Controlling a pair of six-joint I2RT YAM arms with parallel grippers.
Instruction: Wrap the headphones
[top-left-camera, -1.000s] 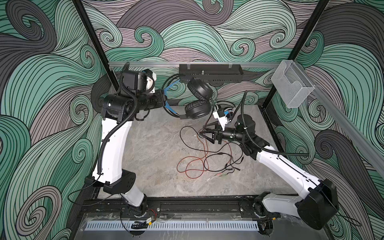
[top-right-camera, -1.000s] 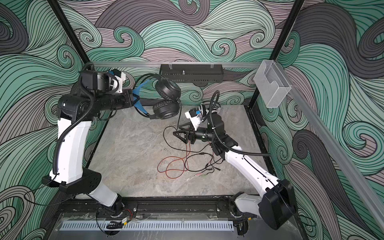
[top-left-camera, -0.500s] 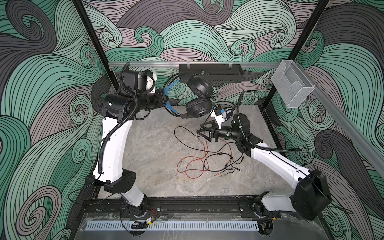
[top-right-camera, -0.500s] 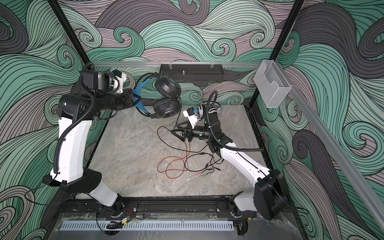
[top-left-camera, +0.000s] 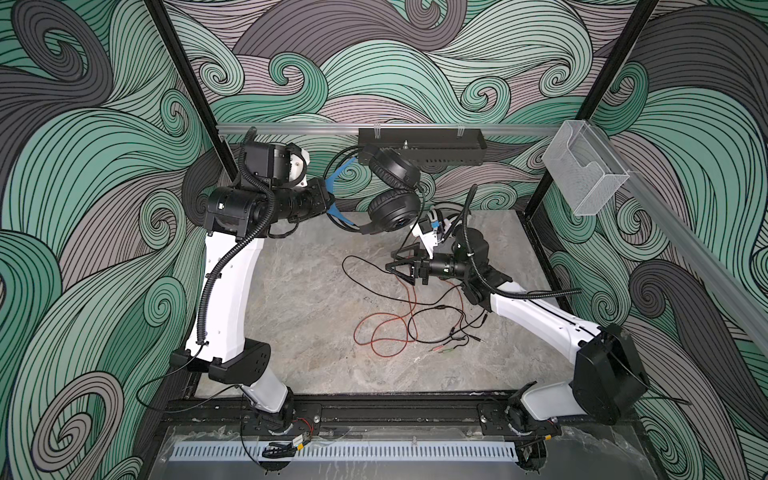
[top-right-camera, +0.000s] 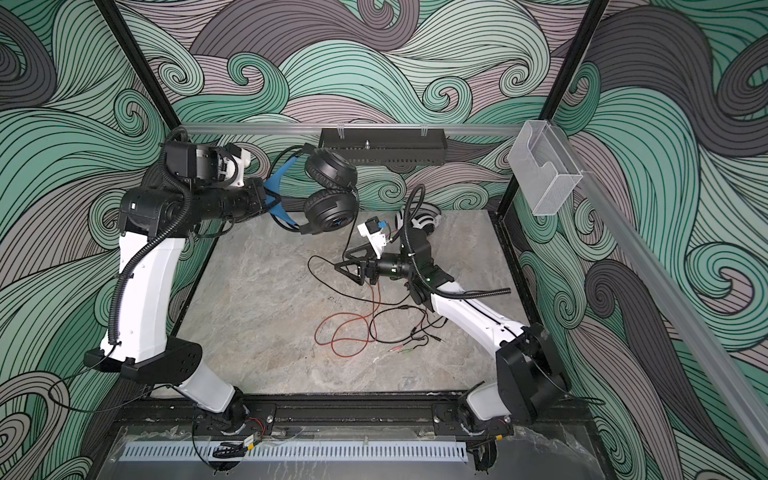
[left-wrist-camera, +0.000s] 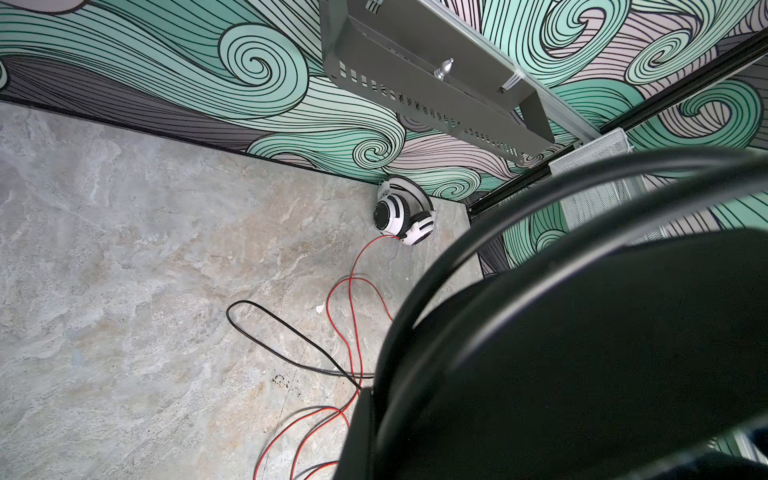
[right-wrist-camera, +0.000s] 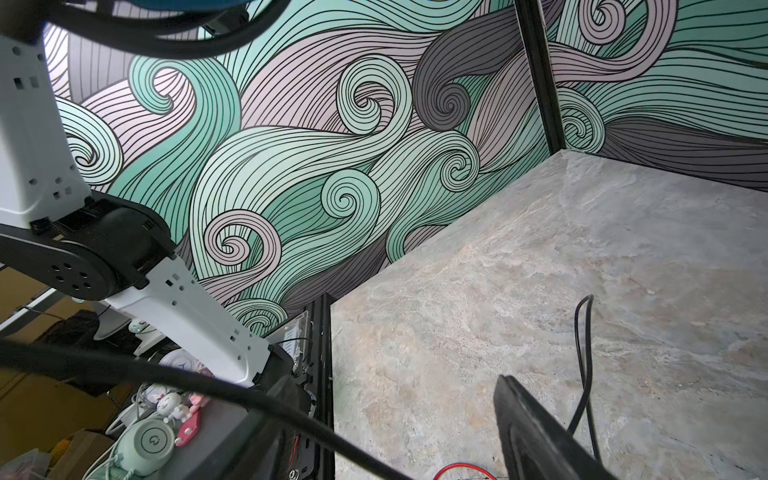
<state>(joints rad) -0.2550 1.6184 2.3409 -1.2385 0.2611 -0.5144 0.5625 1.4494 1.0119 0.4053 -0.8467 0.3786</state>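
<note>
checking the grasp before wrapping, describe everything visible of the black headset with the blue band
The black headset is an over-ear pair with two round padded cups, plastic-looking, and a blue inner headband. The shut left end effector holds it by that band, lifted clear of the table near the back wall, cups one above the other. Its thin black cord trails loose onto the table.

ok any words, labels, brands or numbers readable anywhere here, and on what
No words or numbers can be read.
Power symbol: on the mint-green device outside the cell, right wrist view.
Blue mark on the black headset, lower earcup: too small to read.
</note>
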